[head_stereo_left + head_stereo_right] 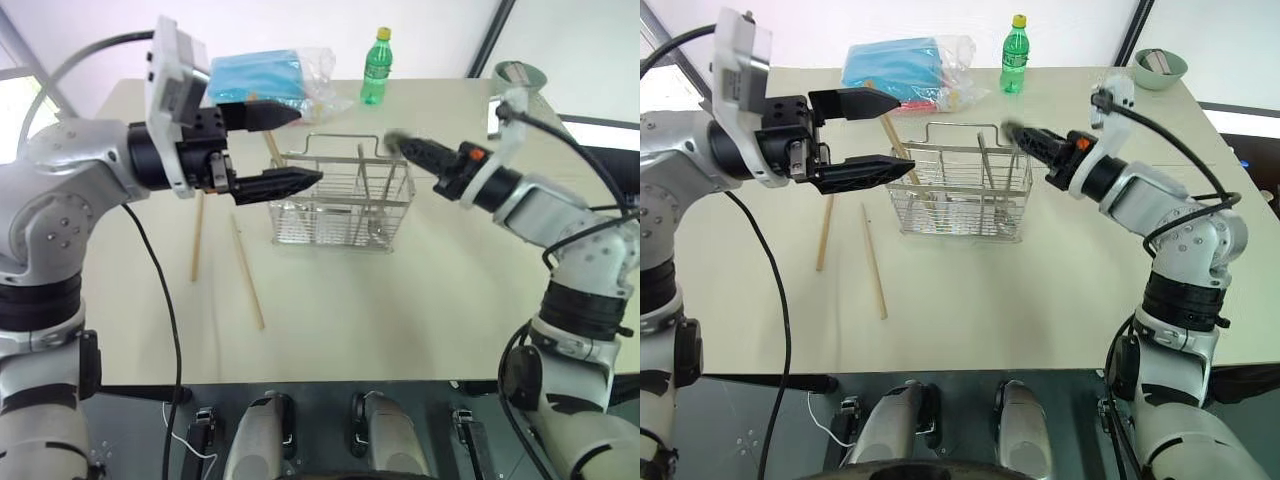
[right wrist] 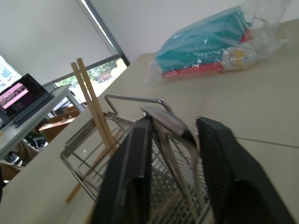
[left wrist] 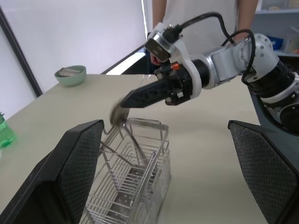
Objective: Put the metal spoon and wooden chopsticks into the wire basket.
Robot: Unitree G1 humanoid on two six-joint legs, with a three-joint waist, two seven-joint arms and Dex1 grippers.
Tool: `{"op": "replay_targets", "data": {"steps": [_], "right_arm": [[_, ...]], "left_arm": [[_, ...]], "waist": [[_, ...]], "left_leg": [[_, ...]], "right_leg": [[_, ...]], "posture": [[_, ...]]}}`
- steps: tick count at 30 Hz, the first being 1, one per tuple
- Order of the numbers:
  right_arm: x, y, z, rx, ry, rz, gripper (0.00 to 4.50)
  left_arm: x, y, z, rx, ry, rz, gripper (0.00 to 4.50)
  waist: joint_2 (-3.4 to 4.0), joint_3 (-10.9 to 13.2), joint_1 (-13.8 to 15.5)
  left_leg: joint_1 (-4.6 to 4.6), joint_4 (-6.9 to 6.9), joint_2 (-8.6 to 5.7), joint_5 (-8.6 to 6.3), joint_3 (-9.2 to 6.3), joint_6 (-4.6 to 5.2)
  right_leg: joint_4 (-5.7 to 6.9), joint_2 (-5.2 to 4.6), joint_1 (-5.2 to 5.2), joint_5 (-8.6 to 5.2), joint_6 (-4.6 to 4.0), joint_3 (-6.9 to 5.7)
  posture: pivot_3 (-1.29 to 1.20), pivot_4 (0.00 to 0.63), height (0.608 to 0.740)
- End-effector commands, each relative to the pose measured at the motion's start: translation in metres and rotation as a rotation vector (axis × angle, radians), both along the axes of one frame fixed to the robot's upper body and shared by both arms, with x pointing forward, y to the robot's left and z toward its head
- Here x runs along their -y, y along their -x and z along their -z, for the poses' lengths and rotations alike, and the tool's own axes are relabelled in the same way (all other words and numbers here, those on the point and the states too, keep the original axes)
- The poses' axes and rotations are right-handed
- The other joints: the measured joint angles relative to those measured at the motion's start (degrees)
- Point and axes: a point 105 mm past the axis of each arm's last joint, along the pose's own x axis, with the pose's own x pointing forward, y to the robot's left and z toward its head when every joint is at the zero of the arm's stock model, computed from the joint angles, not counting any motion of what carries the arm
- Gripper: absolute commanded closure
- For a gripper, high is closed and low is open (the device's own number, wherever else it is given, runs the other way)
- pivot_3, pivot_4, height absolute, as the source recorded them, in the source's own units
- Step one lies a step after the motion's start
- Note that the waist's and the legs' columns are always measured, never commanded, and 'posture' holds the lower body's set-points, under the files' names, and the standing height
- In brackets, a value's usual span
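The right gripper (image 1: 1012, 131) reaches level over the right end of the wire basket (image 1: 962, 195), its black fingers parted a little. The metal spoon (image 3: 122, 122) hangs between them with its round bowl uppermost just at the fingertips and its slim handle slanting down inside the basket; whether the fingers are pinching it or have let go, I cannot tell.

The left gripper (image 1: 308, 148) hovers at the basket's left end, spread wide, one finger above the other, with nothing in it and nothing touched.

The wooden chopsticks are scattered. Two lean upright in the basket's left corner, their tops poking above the rim. Two more lie flat on the worktop (image 1: 1060, 290) to the left of the basket, one (image 1: 873, 261) nearer the front edge and the other (image 1: 825, 232) further left, well apart from the wire.

At the back stand a green bottle (image 1: 1015, 55) with a yellow cap, its label too small to read, a clear bag holding something blue (image 1: 902, 63), and a pale green bowl (image 1: 1160, 66) at the far right corner
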Motion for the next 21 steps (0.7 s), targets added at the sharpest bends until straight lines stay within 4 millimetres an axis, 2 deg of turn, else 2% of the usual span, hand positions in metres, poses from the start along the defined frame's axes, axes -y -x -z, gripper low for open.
{"op": "replay_targets", "data": {"steps": [1, 2, 4, 9, 11, 13, 15, 17, 21], "right_arm": [[0.009, 0.002, -0.021, 0.093, 0.017, 0.030, 0.99], [0.011, 0.001, -0.024, 0.107, 0.026, 0.036, 0.53], [0.017, -0.001, -0.034, 0.136, 0.039, 0.049, 0.53], [0.035, 0.001, -0.091, 0.301, 0.077, 0.000, 0.53], [0.030, 0.015, -0.114, 0.379, 0.096, -0.116, 0.53], [0.023, 0.030, -0.124, 0.435, 0.135, -0.238, 0.53], [0.012, 0.049, -0.121, 0.469, 0.205, -0.387, 0.53], [0.002, 0.068, -0.113, 0.476, 0.259, -0.534, 0.53], [-0.008, 0.097, -0.095, 0.455, 0.299, -0.741, 0.53]], "left_arm": [[-0.005, 0.002, -0.013, 0.062, 0.004, -0.023, 0.00], [-0.006, 0.001, -0.013, 0.063, 0.006, -0.033, 0.00], [-0.009, -0.001, -0.014, 0.067, 0.010, -0.059, 0.00], [-0.028, -0.016, -0.031, 0.087, 0.114, -0.239, 0.00], [-0.049, -0.029, -0.041, 0.082, 0.178, -0.407, 0.00], [-0.075, -0.047, -0.037, 0.001, 0.204, -0.602, 0.00], [-0.106, -0.059, -0.025, -0.100, 0.217, -0.794, 0.00], [-0.133, -0.064, -0.017, -0.182, 0.249, -0.933, 0.00], [-0.177, -0.073, 0.008, -0.328, 0.221, -1.220, 0.00]], "waist": [[0.00, 0.00, -0.01], [0.00, 0.00, 0.01], [0.00, 0.00, -0.02], [0.04, 0.03, -0.01], [0.03, 0.04, -0.01], [0.02, 0.04, -0.03], [0.02, 0.03, -0.04], [0.01, 0.03, -0.04], [-0.03, 0.05, 0.09]], "left_leg": [[0.00, 0.00, 0.00, 0.00, 0.00, 0.00], [0.00, 0.00, 0.00, 0.00, -0.01, 0.00], [0.00, 0.00, 0.00, 0.00, -0.01, 0.01], [-0.01, 0.00, 0.00, -0.01, -0.01, 0.02], [0.00, -0.03, 0.00, -0.01, -0.02, 0.02], [0.00, -0.04, 0.01, -0.02, -0.02, 0.03], [0.03, -0.04, 0.02, -0.03, -0.03, 0.05], [0.04, -0.05, 0.04, -0.04, -0.02, 0.07], [0.02, -0.03, 0.08, -0.04, -0.03, 0.07]], "right_leg": [[0.00, 0.00, -0.01, 0.00, 0.00, 0.00], [0.01, 0.00, -0.01, 0.00, 0.00, 0.00], [0.00, 0.00, -0.01, 0.00, 0.00, 0.00], [-0.01, 0.00, -0.03, -0.01, 0.00, 0.01], [-0.02, 0.02, -0.03, -0.01, -0.01, 0.01], [-0.04, 0.02, -0.02, -0.01, 0.00, 0.02], [-0.04, 0.02, 0.00, -0.01, 0.00, 0.02], [-0.03, 0.02, 0.01, -0.01, 0.01, 0.01], [-0.01, 0.01, 0.00, 0.00, 0.01, 0.01]], "posture": [[0.00, 0.150, 0.707], [0.00, 0.150, 0.707], [0.00, 0.150, 0.707], [0.00, 0.150, 0.707], [0.00, 0.150, 0.707], [0.00, 0.150, 0.707], [0.00, 0.150, 0.707], [0.00, 0.150, 0.707], [0.00, 0.150, 0.707]]}}
